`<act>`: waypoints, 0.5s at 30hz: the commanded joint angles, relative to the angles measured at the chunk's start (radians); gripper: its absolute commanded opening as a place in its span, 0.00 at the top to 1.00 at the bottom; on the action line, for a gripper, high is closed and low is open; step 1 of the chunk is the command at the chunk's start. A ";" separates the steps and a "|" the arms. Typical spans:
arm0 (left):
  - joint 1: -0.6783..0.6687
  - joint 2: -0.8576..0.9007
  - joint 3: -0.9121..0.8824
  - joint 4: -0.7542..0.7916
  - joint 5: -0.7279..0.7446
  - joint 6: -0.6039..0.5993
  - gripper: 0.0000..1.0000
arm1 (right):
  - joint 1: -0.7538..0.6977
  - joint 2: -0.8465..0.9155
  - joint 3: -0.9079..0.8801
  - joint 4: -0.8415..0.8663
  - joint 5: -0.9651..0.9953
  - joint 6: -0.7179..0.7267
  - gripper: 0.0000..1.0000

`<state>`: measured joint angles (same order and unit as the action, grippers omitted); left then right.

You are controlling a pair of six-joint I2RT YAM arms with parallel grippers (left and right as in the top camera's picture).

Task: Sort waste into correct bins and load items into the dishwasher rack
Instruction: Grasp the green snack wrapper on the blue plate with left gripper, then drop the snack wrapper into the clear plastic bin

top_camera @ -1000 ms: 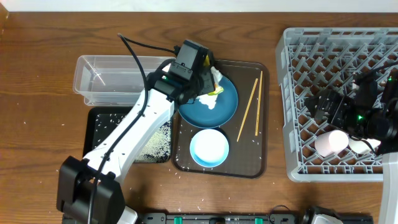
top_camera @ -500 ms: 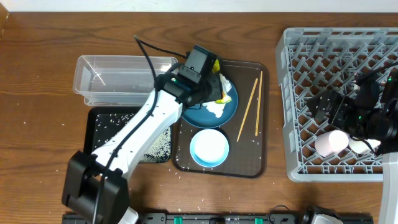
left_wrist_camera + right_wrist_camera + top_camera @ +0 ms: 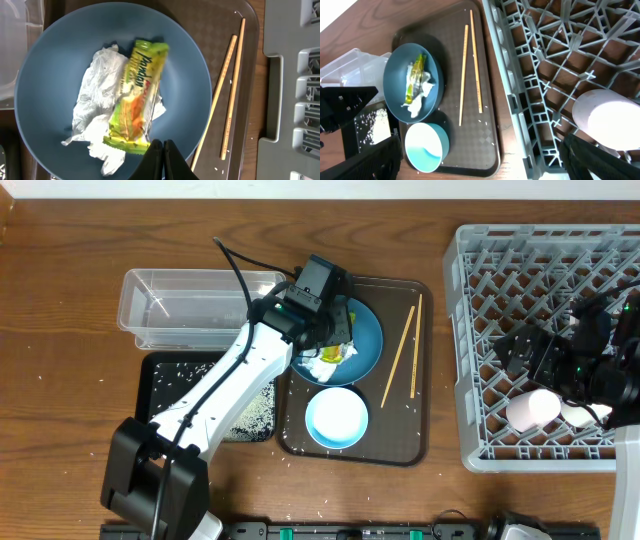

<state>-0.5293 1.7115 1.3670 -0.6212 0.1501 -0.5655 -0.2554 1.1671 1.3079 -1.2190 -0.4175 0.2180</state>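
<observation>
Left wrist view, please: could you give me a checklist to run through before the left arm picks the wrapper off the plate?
1. Jaws of the left gripper open for a grasp: not ok, they are shut and hold nothing.
2. The snack wrapper exposed: ok, it lies on top of the tissue on the blue plate.
3. Gripper centred over the wrapper: not ok, it hangs beside the wrapper's end.
4. Wrapper free of the tissue: cannot tell.
5. The clear tub ready: ok, open, nothing big inside.
6. The chopsticks out of the way: ok, beside the plate, apart from it.
</observation>
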 commanded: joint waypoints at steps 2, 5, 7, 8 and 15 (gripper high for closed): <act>0.016 0.000 -0.005 0.029 -0.026 0.057 0.94 | 0.004 -0.001 0.006 -0.002 0.002 -0.017 0.01; 0.014 0.004 -0.006 0.043 -0.028 0.108 0.66 | 0.004 -0.001 0.006 -0.002 0.002 -0.017 0.01; -0.002 0.027 -0.008 0.043 -0.043 0.182 0.53 | 0.004 -0.001 0.006 -0.002 0.002 -0.017 0.01; -0.009 0.043 -0.008 0.043 -0.047 0.211 0.49 | 0.005 -0.001 0.006 -0.001 0.002 -0.017 0.01; -0.038 0.172 -0.008 0.052 -0.047 0.434 0.46 | 0.005 -0.001 0.006 -0.005 0.002 -0.017 0.01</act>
<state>-0.5629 1.8389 1.3666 -0.5728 0.1230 -0.2775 -0.2554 1.1671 1.3079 -1.2198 -0.4171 0.2180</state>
